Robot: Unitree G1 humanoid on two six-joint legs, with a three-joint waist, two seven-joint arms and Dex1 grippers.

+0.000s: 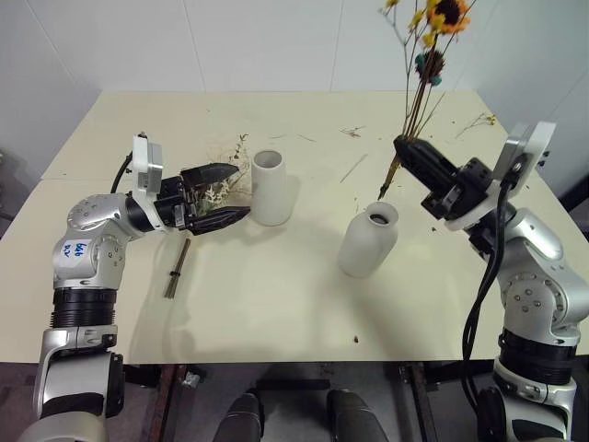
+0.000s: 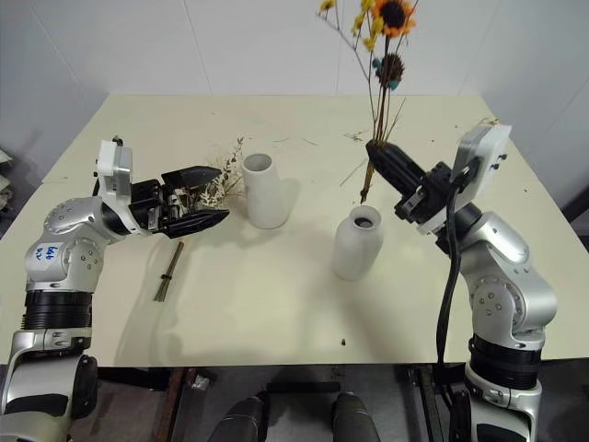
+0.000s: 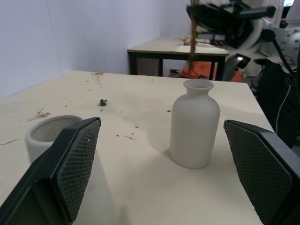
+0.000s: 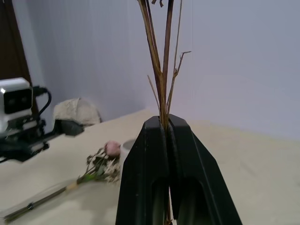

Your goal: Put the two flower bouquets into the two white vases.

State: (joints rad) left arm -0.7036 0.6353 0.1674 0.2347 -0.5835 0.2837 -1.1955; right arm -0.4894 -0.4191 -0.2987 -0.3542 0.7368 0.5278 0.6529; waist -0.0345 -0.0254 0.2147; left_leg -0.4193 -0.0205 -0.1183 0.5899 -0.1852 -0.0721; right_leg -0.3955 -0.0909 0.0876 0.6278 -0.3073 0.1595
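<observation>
The right gripper (image 1: 406, 147) is clamped shut on the stems of the yellow bouquet (image 1: 433, 41), which stands nearly upright above it, sunflower at the top, stem ends hanging just below the fingertips. The bottle vase (image 1: 369, 239) stands on the table (image 1: 276, 313) right under that gripper, its narrow mouth a little below the stem ends. The right wrist view gives what the head views cannot: the two fingers pressed flat together with thin brown stems pinched between them, and beyond them the pink rose bouquet (image 4: 101, 164) lying on the table, one rose bud plain. The left gripper (image 1: 230, 191) is spread wide and holds nothing; in the head views its fingers straddle the dried sprigs of that bouquet, the long stem trailing back beneath the forearm. The cylinder vase (image 1: 271, 187) stands just beside its fingertips, and the left wrist view shows the bottle vase between the parted fingers.
</observation>
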